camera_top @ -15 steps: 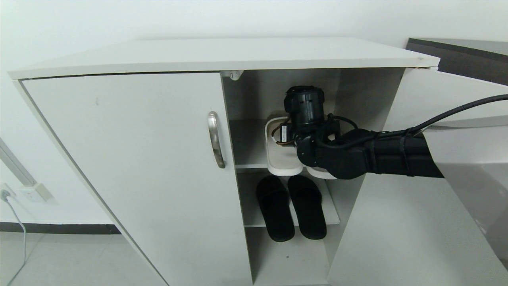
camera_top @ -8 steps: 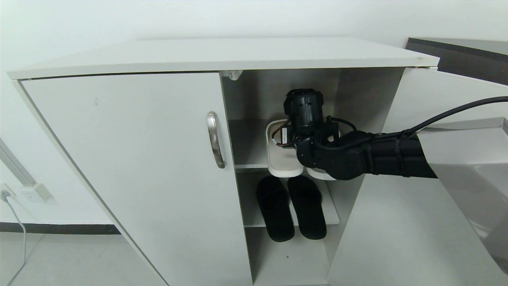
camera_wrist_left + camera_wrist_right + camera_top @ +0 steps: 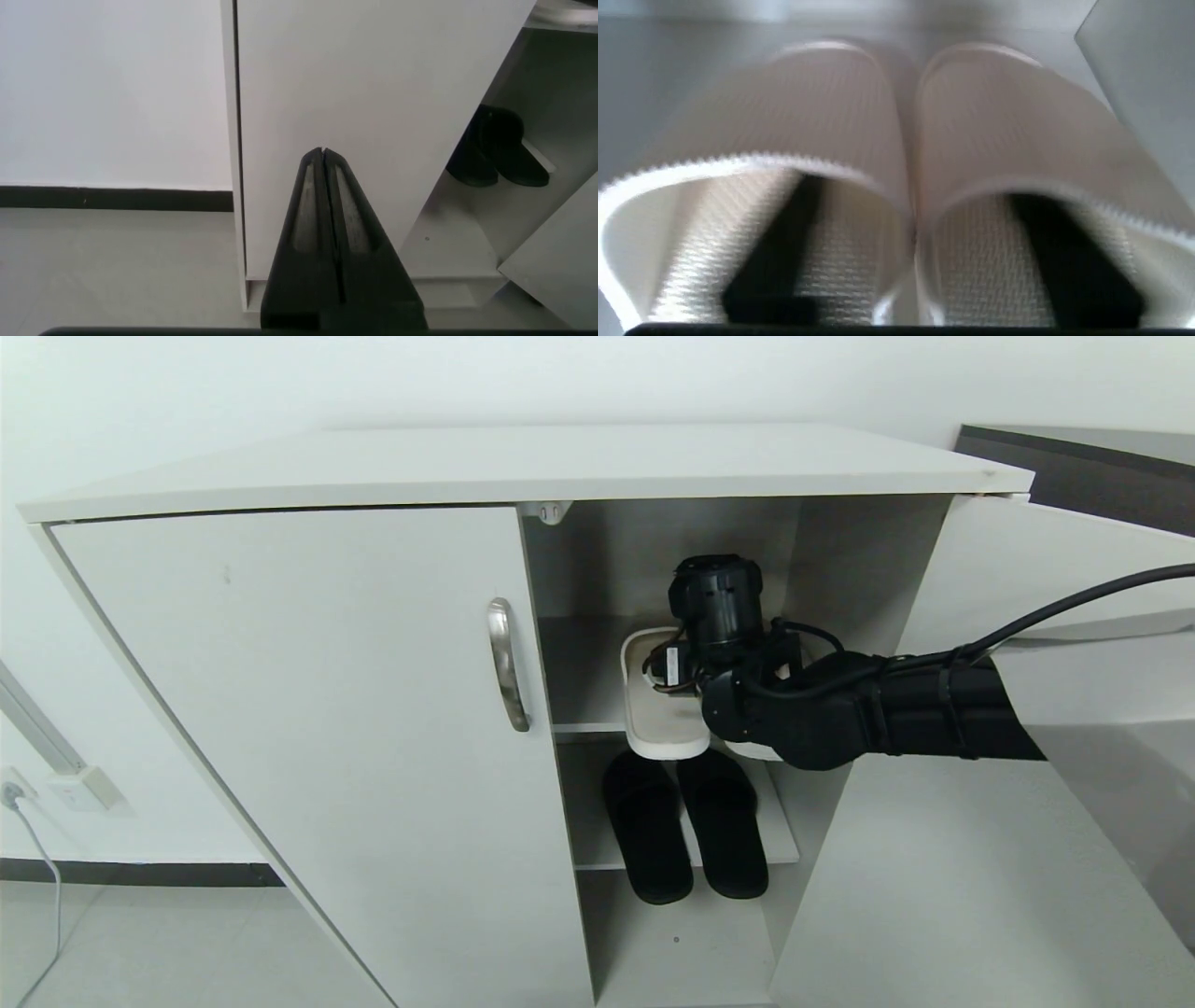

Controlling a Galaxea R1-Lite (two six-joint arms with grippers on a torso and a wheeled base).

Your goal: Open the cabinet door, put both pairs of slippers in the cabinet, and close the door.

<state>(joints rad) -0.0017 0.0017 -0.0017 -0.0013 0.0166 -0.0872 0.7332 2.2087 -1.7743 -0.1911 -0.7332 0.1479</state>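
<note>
A pair of white slippers lies on the cabinet's upper shelf, heels hanging over its front edge. My right gripper reaches into the cabinet with one finger under each slipper's strap, spread open, clear of the two inner sides of the white slippers. A pair of black slippers rests side by side on the lower shelf, heels overhanging. My left gripper is shut and holds nothing, low in front of the closed left door, with the black slippers off to its side.
The cabinet's right door stands wide open under my right arm. The left door is closed, with a metal handle. A wall socket and cable sit low on the left wall. Bare floor lies before the cabinet.
My right arm has sunk a little and the white slippers have shifted slightly lower on the upper shelf with it. The black slippers and doors have not moved.
</note>
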